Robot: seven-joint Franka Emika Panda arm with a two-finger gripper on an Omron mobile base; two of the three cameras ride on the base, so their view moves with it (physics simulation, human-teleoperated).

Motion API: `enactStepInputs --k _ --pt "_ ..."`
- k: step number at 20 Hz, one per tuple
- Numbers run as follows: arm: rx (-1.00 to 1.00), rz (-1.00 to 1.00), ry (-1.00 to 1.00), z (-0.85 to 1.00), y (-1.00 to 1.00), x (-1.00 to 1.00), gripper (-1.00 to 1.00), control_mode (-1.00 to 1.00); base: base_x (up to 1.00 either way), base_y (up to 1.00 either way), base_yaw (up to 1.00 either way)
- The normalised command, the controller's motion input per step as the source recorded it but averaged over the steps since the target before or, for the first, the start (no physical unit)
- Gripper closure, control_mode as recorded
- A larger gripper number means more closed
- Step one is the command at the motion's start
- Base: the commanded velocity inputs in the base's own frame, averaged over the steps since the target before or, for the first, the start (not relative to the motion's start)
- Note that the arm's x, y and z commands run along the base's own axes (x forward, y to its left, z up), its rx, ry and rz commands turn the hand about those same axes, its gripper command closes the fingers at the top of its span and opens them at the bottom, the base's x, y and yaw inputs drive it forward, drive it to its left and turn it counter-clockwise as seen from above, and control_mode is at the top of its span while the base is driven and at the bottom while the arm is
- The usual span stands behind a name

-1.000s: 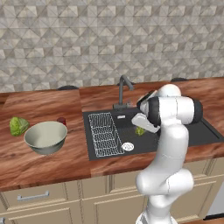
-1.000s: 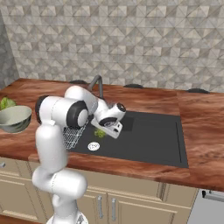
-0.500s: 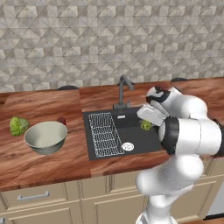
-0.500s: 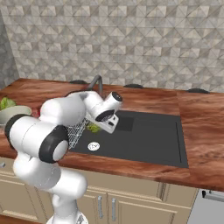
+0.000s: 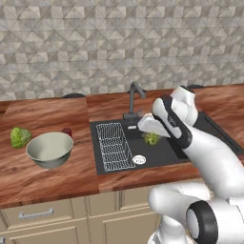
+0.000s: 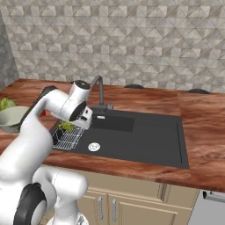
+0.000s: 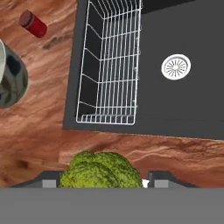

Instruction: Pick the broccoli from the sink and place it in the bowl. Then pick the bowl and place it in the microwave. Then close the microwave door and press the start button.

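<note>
My gripper (image 5: 150, 135) is shut on the broccoli (image 5: 151, 138), a small yellowish-green floret, and holds it in the air above the black sink (image 5: 164, 153). In the hand view the broccoli (image 7: 101, 170) sits between the fingertips, with the white wire rack (image 7: 111, 65) and the counter's front strip below it. From the right, the gripper (image 6: 71, 125) and broccoli (image 6: 67, 126) appear in front of the rack's left part. The pale grey-green bowl (image 5: 50, 148) stands upright on the counter left of the sink, apart from the gripper. The microwave is out of view.
A larger pale-green leafy ball (image 5: 20, 137) lies left of the bowl. A small red jar (image 7: 33, 23) stands between bowl and sink. The dark faucet (image 5: 135, 97) rises behind the basin, and the round drain (image 7: 176, 67) lies right of the rack.
The gripper, still shut on the broccoli, has risen out of the sink and moved towards the robot. The arm's elbow has swung round; bowl and base stayed put.
</note>
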Motion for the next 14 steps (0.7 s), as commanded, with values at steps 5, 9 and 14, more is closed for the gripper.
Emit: enactStepInputs --k 5,9,14 --pt "-0.21 0.06 -0.07 0.59 1.0 -0.77 1.0 -1.0 0.0 0.0 0.0" --pt "-0.19 0.02 -0.05 0.62 1.0 -0.4 1.0 -1.0 0.0 0.0 0.0" --pt "-0.14 0.01 0.0 0.7 0.99 -0.01 1.0 -1.0 0.0 0.0 0.0"
